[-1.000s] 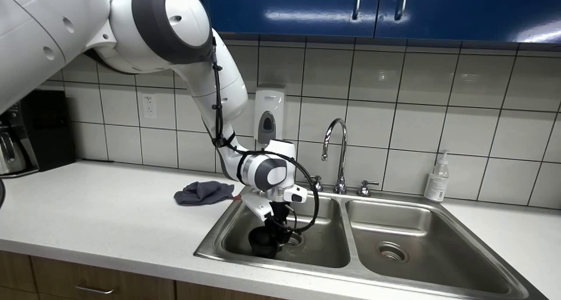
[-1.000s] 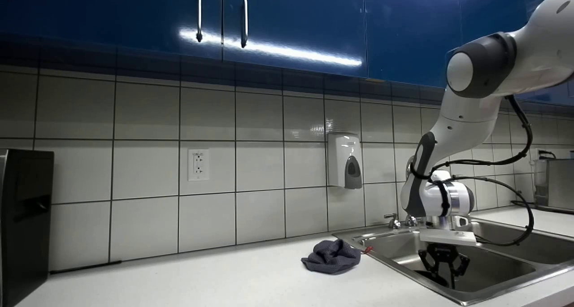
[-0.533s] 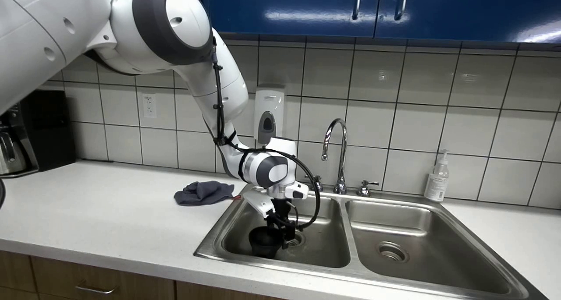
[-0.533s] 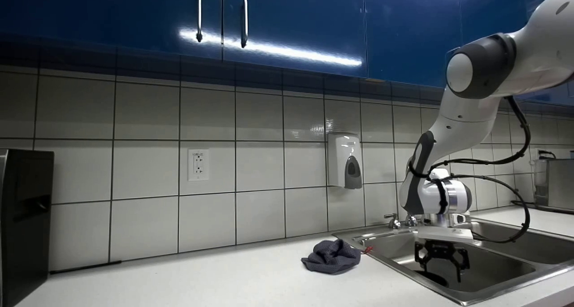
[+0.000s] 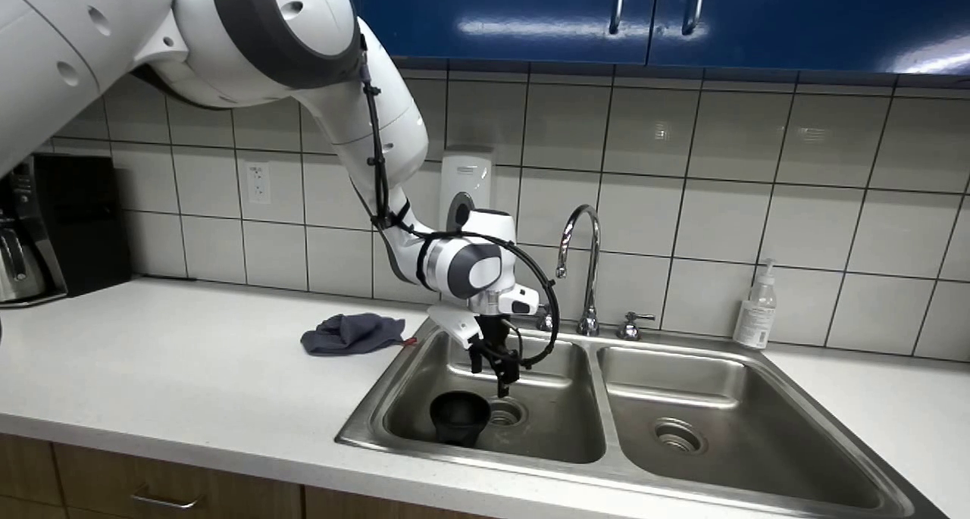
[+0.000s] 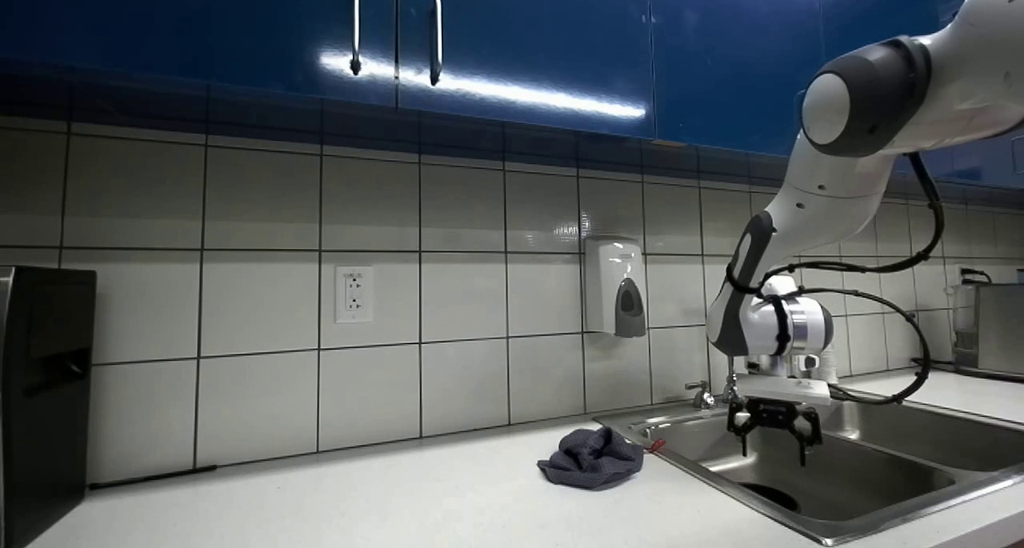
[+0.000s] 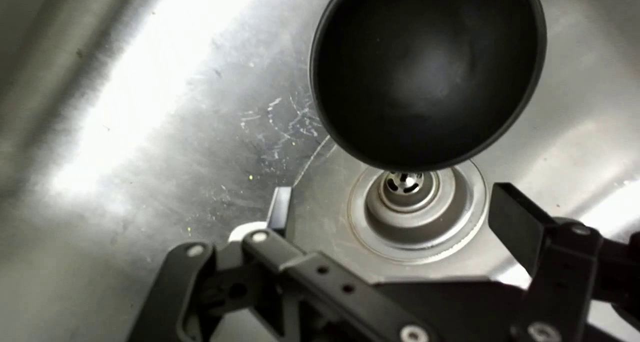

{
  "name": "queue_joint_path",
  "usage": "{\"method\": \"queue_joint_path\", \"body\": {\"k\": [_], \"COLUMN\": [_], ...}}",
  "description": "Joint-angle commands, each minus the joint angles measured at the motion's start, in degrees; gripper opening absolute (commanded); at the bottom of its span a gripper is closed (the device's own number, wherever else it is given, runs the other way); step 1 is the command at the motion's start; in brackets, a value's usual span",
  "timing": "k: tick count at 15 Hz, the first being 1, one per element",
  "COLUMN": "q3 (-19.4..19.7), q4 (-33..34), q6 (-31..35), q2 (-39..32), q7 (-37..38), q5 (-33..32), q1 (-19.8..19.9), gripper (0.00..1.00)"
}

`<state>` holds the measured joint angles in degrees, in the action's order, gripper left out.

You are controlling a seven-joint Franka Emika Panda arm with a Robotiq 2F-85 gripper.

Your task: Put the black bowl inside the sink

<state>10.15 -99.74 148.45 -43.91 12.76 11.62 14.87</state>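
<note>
Wrist view: the fingers (image 7: 517, 224) of the Robotiq gripper (image 7: 398, 214) are spread wide with nothing between them, presumably to leave the black bowl (image 7: 430, 67) free, mouth upward. In an exterior view, the bowl (image 5: 460, 419) sits apart from the gripper in the left basin (image 5: 557, 428) of the double sink (image 5: 603, 398), just left of the drain (image 5: 506, 411), so the placing looks done. In an exterior view, the gripper (image 6: 774, 457) hangs above that basin, probably to clear the bowl.

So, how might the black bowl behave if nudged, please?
The black bowl is probably rigid, given its evenly curved rim. Its sides narrow downward, so it could tip; the shiny metal sink floor may let it slide.
</note>
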Motion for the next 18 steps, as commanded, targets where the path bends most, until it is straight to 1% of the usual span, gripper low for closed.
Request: {"method": "queue_joint_path", "body": {"k": [1,6,10,15,18], "q3": [-1.43,-2.72,-4.28,-6.6,-7.16], "q4": [-3.53,-9.1,-16.62,-27.08,-33.09], "q6": [0.96,2.01,2.64,3.87,3.91], "q2": [5.76,13.39,21.61,32.69,39.53], "q7": [-3.02,-6.6,-10.75,-18.59,-24.79], "q5": [0.75,0.48,0.57,2.42,5.04], "q1": [0.78,0.26,-0.04,0.23,-0.09], "gripper": [1.0,1.0,1.0,1.0,1.0]}}
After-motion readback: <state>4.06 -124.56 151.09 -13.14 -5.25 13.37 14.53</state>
